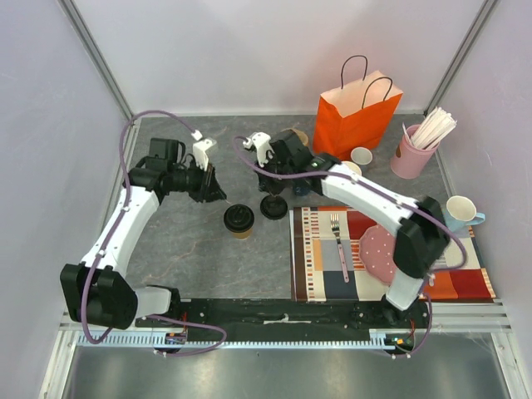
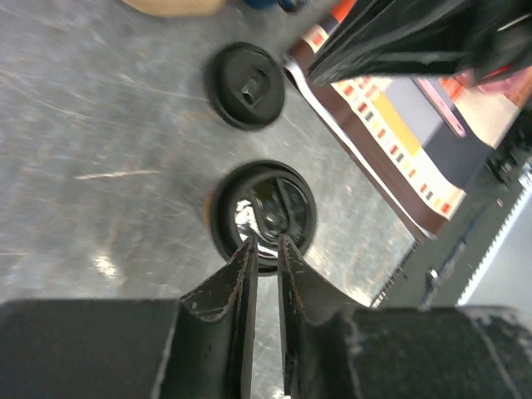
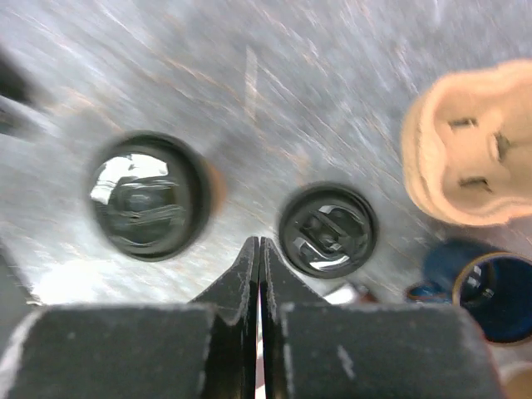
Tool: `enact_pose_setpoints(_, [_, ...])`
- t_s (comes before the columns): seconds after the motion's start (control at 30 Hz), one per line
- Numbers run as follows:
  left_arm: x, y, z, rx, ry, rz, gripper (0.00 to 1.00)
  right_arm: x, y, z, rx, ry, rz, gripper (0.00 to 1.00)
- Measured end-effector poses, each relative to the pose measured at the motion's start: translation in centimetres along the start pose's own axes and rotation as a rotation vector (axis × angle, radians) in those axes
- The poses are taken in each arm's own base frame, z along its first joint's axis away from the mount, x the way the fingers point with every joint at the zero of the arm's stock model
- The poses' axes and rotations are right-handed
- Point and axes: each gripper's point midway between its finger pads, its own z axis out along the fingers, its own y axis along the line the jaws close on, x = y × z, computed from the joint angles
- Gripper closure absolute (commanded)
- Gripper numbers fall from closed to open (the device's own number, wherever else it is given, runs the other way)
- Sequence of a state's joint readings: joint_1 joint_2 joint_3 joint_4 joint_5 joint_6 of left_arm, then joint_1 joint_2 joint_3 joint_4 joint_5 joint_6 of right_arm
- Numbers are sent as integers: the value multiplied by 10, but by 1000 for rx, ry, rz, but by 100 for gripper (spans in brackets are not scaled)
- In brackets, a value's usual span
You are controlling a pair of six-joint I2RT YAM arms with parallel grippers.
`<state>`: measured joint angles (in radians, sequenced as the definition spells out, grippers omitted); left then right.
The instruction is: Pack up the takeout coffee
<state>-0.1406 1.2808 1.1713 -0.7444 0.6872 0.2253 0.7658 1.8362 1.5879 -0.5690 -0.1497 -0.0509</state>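
The takeout coffee [image 1: 238, 220] is a small brown paper cup under a black lid, standing upright on the grey table just left of the placemat. It also shows as the takeout coffee [image 2: 264, 214] in the left wrist view and the takeout coffee [image 3: 150, 195] in the right wrist view. My left gripper [image 1: 222, 199] hovers at the cup's upper left. The left gripper [image 2: 264, 243] keeps only a narrow gap, with nothing between the fingers. My right gripper [image 1: 270, 191] is above a loose black lid [image 1: 273, 208]. The right gripper [image 3: 259, 243] is shut and empty.
An orange paper bag [image 1: 356, 116] stands open at the back. Near it are a pink cup of straws [image 1: 413, 152], a small white cup [image 1: 361, 155] and a pale mug [image 1: 461, 209]. A striped placemat [image 1: 324, 274] carries a fork [image 1: 339, 241] and a pink plate [image 1: 381, 253].
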Motion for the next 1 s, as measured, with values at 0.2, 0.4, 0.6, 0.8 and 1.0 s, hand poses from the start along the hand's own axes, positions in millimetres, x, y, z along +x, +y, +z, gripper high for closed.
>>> enact_pose_setpoints(0.2, [45, -21, 20, 134, 83, -48, 94, -52, 55, -49, -250, -347, 72, 100])
enact_pose_setpoints(0.4, [50, -24, 25, 174, 84, -39, 98, -30, 79, -13, -370, -313, 157, 100])
enact_pose_setpoints(0.6, [56, -22, 32, 175, 88, -20, 98, -15, 93, 6, -409, -254, 180, 100])
enact_pose_setpoints(0.8, [65, -16, 38, 166, 115, -27, 98, -15, 97, 6, -418, -246, 175, 100])
enact_pose_setpoints(1.0, [59, -12, 40, 156, 92, 8, 98, -19, 98, 9, -421, -255, 166, 100])
